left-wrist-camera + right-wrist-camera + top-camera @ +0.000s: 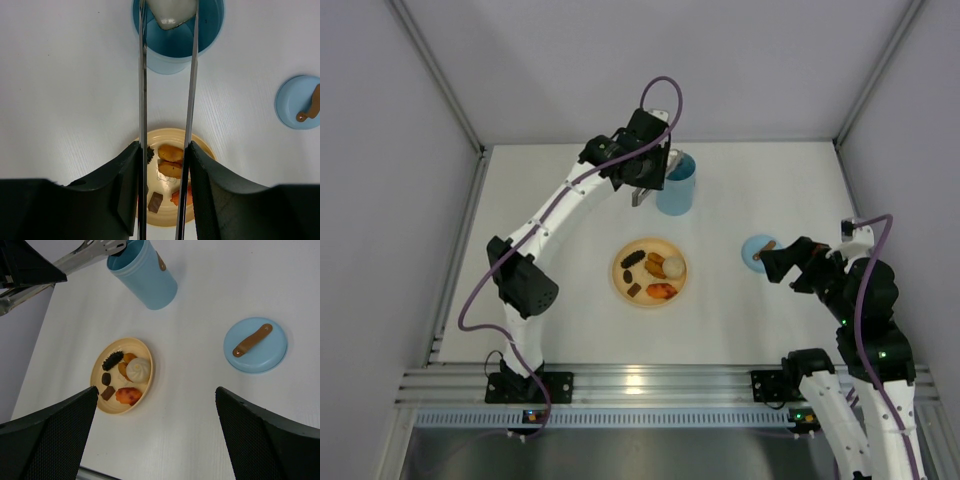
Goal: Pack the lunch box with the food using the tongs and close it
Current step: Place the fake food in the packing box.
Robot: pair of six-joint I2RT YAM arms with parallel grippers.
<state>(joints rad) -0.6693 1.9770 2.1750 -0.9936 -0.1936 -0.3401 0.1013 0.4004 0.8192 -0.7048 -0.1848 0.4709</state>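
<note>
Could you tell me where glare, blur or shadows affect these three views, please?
Top external: even light, soft shadows, one glare spot on the metal rail. Left wrist: the left gripper looms dark and soft-edged near the lens, while the plate beyond is sharp. Right wrist: the right gripper blurs in the bottom corners; the lid is crisp.

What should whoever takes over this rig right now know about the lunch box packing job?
Left hand: shut on the tongs, tips over the lunch box mouth; something pale sits between the tips, unclear if it is food.
Right hand: open, empty, hovering near the lid, which lies apart from the lunch box.
Food: at least six pieces on the plate.
Done: tongs picked up.
Left: pack the pieces, put the lid on.
</note>
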